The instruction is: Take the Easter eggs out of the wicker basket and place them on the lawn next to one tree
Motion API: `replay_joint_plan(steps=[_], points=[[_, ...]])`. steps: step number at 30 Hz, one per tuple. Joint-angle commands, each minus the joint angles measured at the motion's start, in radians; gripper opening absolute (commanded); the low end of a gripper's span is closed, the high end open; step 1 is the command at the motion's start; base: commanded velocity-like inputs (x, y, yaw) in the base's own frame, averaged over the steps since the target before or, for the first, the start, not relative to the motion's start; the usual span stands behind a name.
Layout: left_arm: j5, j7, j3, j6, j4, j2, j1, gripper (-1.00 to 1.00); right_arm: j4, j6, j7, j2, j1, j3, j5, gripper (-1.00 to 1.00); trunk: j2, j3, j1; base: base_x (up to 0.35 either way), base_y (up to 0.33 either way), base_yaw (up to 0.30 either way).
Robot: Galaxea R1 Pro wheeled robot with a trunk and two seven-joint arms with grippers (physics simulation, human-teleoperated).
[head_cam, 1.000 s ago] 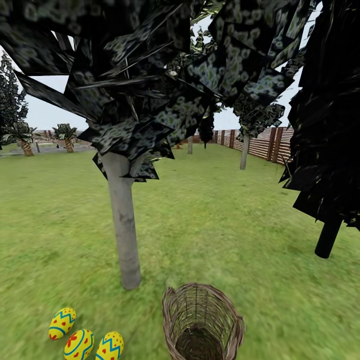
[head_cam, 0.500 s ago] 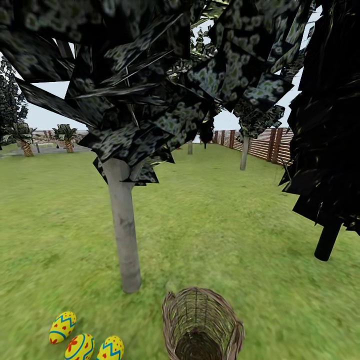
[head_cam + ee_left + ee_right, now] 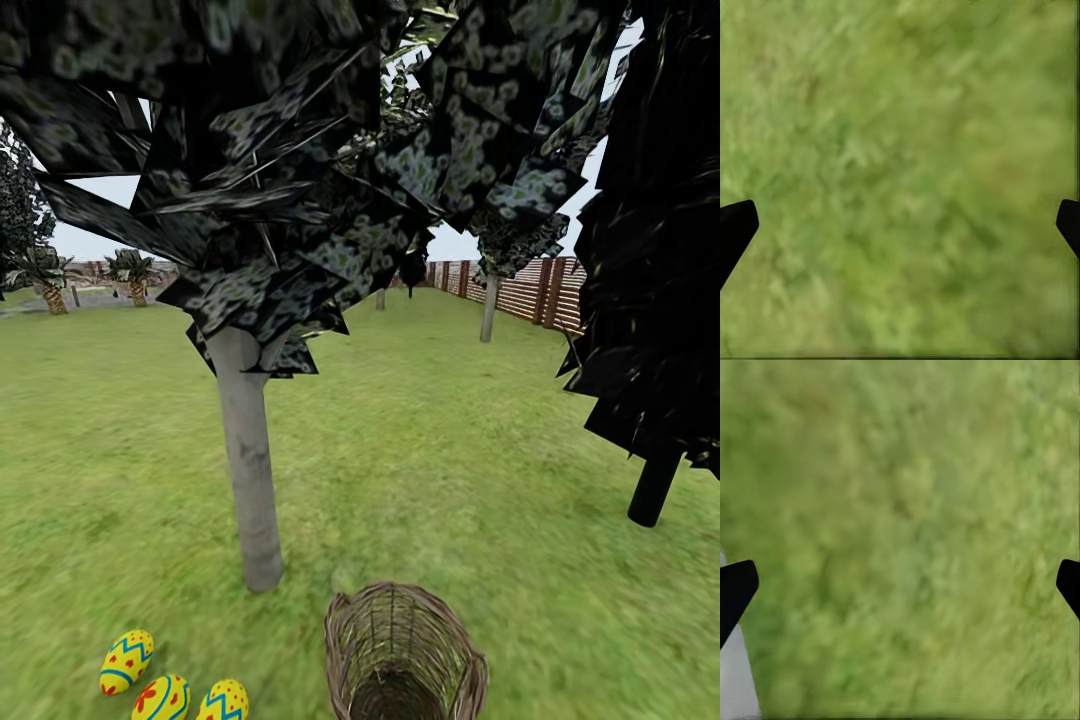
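Head view is showing 3 eggs lying on the grass near the foot of the grey-trunked tree, well clear of the basket, which is sitting just beside that trunk and looking empty. Placement has yet to start; next move is picking up an egg. Each egg is lying on its side, long axis tilting toward the trunk. Left gripper and right gripper are hanging spread wide over bare grass, holding nothing.
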Motion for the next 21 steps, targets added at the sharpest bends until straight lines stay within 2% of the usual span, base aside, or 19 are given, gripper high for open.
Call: replay_joint_plan(steps=[1,16,21], points=[[0.008,0.007,-0.008,-0.001,-0.003,-0.006,0.001,1.00,0.002,-0.006,0.000,0.007,-0.001,0.008,-0.011,1.00,0.007,0.002,-0.004,0.000,0.000,0.000],[0.008,0.007,-0.008,-0.002,-0.003,-0.041,0.001,1.00,0.002,-0.006,0.000,0.018,-0.001,0.008,-0.011,1.00,0.112,0.049,-0.061,0.000,0.000,0.000],[0.008,0.007,-0.008,-0.002,-0.003,-0.044,0.001,1.00,0.002,-0.006,0.000,0.018,-0.001,0.008,-0.011,1.00,0.147,0.065,-0.081,0.000,0.000,0.000]])
